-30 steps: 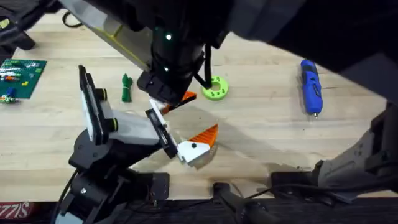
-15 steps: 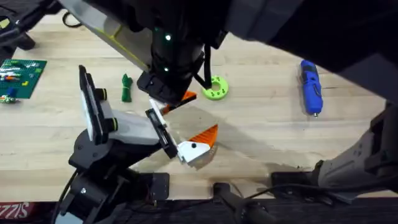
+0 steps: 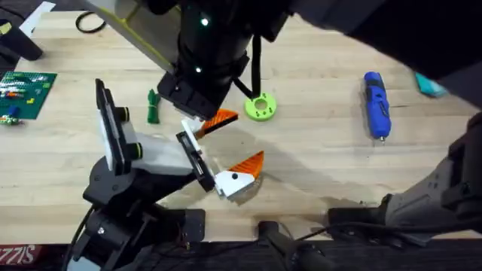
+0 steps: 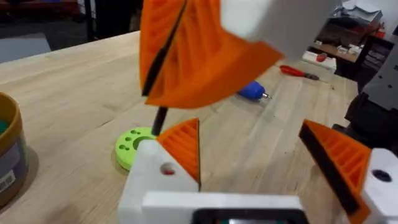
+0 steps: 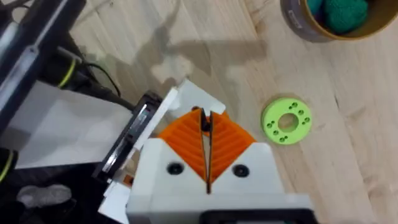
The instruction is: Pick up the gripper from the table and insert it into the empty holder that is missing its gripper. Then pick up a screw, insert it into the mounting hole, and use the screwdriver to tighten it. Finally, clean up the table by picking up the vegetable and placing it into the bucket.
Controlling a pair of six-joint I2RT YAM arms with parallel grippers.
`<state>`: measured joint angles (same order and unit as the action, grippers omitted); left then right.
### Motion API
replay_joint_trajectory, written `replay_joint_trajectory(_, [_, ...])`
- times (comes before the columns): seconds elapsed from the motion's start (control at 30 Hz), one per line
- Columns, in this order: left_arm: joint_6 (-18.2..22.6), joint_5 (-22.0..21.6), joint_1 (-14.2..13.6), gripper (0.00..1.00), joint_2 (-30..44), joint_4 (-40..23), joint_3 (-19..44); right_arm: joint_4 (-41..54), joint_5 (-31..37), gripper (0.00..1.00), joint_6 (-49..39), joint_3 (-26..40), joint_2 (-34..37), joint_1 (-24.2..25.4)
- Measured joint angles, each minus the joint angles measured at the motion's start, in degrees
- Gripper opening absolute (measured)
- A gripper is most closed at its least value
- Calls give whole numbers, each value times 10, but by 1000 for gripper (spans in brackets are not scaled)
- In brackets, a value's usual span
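Observation:
The white holder (image 3: 162, 158) on my left arm carries two white, orange-tipped finger blocks. My left gripper (image 4: 261, 165) stands open. One block, the gripper (image 4: 165, 180), shows a small mounting hole (image 4: 166, 168). My right gripper (image 4: 186, 74) hangs just above it, shut on a thin black screw (image 4: 160, 119) that points down near the hole. From overhead the right gripper (image 3: 196, 98) reaches in from the far side. The blue screwdriver (image 3: 376, 104) lies at the right. The dark green vegetable (image 3: 153, 107) lies left of the right gripper. The tan bucket (image 5: 298, 25) holds green toys.
A lime green holed disc (image 3: 260, 107) lies just right of the right gripper. A green circuit board (image 3: 22, 90) sits at the far left. The right arm's dark bulk covers the far middle of the table. Red-handled pliers (image 4: 298, 71) lie beyond the screwdriver.
The right arm has shifted slightly toward the far side, so more of the left gripper's orange pads show from overhead. The left arm and the things on the table have not moved.

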<state>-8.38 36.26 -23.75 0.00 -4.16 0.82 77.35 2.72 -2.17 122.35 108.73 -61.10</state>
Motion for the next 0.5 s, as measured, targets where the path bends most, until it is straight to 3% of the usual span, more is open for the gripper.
replay_joint_trajectory(0.5, [0, 0, 0, 985, 0, 0, 0, 17, -11, 4, 0, 1, 0, 0])
